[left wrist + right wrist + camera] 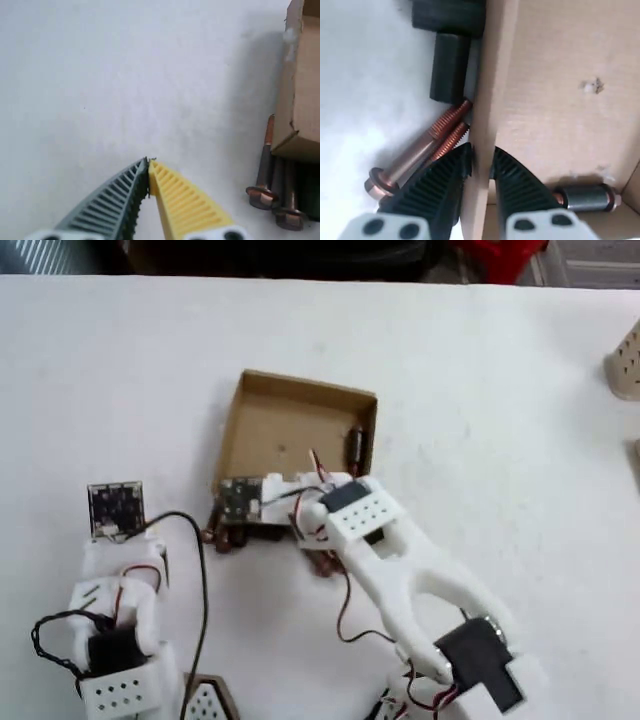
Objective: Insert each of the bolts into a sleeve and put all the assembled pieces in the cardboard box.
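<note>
The cardboard box (296, 430) lies open at the table's middle, with one assembled bolt-and-sleeve piece (355, 446) against its right inner wall. My right gripper (481, 152) straddles the box's near wall (485, 90), one black finger outside and one inside, shut on it. Just outside that wall lie two copper bolts (422, 147) and black sleeves (449, 67). The assembled piece (585, 197) rests inside. My left gripper (148, 171) is shut and holds nothing, hovering over bare table left of the box corner (300, 100), with loose bolts (265, 170) beside it.
A beige perforated object (625, 360) stands at the table's right edge. A small brown-rimmed part (207, 700) sits at the near edge between the arms. A black cable (195, 570) loops from the left arm. The table's far edge (320, 278) runs along the back.
</note>
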Tool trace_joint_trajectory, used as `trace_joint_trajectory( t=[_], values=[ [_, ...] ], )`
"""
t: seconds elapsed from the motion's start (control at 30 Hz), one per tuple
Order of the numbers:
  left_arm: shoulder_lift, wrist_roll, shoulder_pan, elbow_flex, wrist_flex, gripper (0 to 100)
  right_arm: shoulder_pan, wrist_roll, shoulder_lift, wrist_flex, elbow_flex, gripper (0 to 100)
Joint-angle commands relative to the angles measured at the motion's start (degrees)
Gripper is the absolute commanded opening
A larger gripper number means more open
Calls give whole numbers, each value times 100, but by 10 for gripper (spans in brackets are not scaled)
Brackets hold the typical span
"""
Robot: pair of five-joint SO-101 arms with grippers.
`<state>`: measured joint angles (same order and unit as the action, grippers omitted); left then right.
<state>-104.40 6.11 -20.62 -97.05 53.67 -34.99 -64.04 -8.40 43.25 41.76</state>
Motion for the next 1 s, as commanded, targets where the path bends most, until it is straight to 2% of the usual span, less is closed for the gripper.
trace_joint_trajectory(
  t=[0.0, 0.23, 0.4, 0.57, 0.87, 0.97],
  values=[
    [-40, 53, -31, 0, -18, 21, -154, -79, -224, 48, 62, 18],
    [-40, 53, -31, 0, -9, 21, 119, 615, -259, -602, -281, 18],
    [-40, 53, -31, 0, -9, 21, 488, 580, -215, -664, -580, 17],
    [-40, 53, -31, 0, -9, 21, 541, -492, -207, -664, -598, 17],
    [-40, 53, -31, 0, -9, 21, 549, -949, 207, -637, -519, 21],
    [-40, 53, -31, 0, -9, 21, 611, -941, 400, -620, -519, 96]
  ],
)
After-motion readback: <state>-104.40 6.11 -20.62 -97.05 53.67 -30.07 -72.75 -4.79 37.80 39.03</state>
